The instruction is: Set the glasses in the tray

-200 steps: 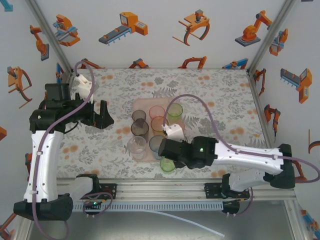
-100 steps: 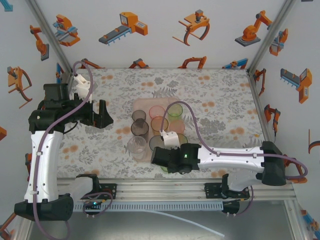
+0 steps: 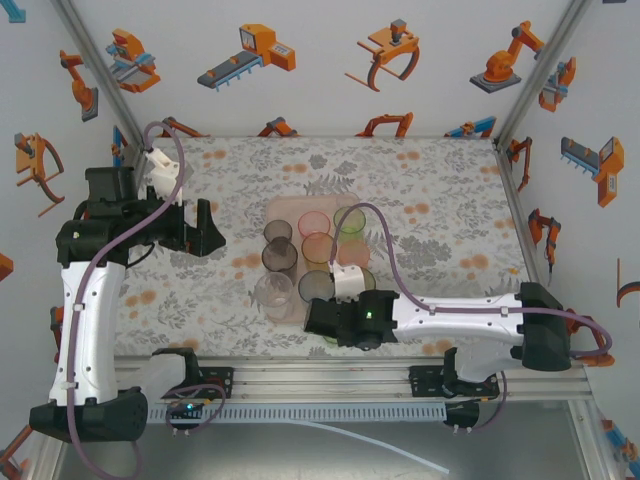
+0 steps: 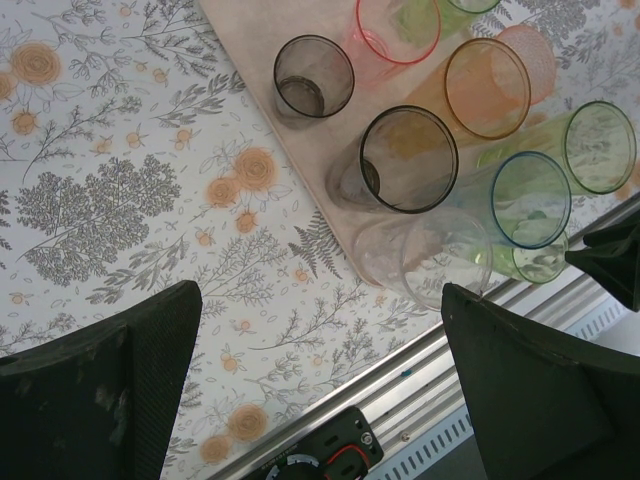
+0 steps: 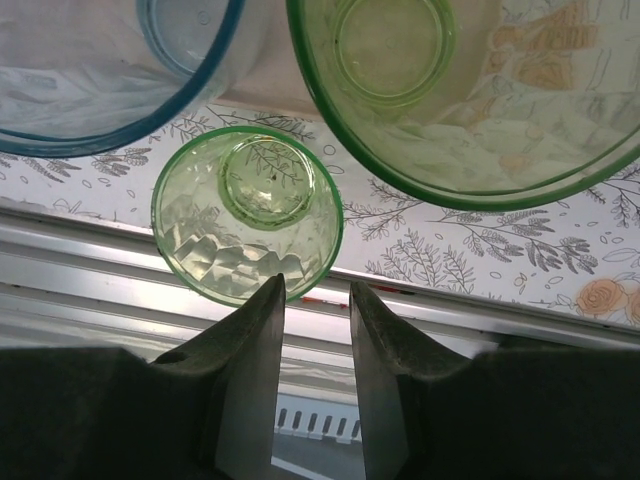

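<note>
Right fingers (image 5: 262, 325) are parted by a narrow slit, and I see nothing in the gap. Their tips sit at the rim of a small green glass (image 5: 247, 213). It stands on the desk (image 5: 560, 250) by the near rail, off the tray (image 3: 285, 210) (rim contact: I cannot tell from the wrist view). Left fingers (image 4: 130, 370) gape wide and empty over the desk, left of the tray. The other glasses (image 3: 315, 247) stand upright, clustered on the tray.

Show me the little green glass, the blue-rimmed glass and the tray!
little green glass (image 5: 250, 210), right wrist view, its middle.
blue-rimmed glass (image 4: 530, 199), left wrist view, inside its rim.
tray (image 4: 312, 140), left wrist view, bare patch near edge.
</note>
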`<state>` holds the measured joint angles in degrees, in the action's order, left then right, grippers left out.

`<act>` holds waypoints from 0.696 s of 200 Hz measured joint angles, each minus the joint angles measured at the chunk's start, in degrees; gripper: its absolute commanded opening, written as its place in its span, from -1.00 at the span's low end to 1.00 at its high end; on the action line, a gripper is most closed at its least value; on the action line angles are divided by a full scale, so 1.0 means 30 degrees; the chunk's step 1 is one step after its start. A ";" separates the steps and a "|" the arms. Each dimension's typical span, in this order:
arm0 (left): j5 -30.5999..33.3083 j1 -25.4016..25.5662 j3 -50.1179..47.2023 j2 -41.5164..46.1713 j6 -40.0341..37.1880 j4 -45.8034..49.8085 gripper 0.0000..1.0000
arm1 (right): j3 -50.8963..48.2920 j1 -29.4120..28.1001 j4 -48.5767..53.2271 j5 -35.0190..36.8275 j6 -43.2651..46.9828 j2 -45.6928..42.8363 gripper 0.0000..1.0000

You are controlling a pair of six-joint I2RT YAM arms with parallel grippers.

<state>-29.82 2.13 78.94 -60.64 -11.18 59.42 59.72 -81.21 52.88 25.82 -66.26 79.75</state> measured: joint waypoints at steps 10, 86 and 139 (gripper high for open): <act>-0.0007 -0.0015 0.0000 0.0000 0.0000 -0.0022 0.94 | -0.0007 0.0000 0.0066 0.0080 -0.0015 0.0000 -0.30; -0.0095 -0.0124 -0.0029 0.0015 0.0124 -0.0029 0.94 | -0.0036 0.0007 0.0015 0.0226 -0.0131 0.0430 -0.30; -0.0233 -0.0226 -0.0036 0.0015 0.0131 -0.0029 0.94 | -0.0255 0.0007 -0.0459 0.0277 -0.0168 0.0714 -0.33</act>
<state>-30.52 1.45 78.83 -60.60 -10.79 59.33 58.96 -81.19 51.51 26.65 -66.76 81.89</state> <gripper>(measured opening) 0.971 0.342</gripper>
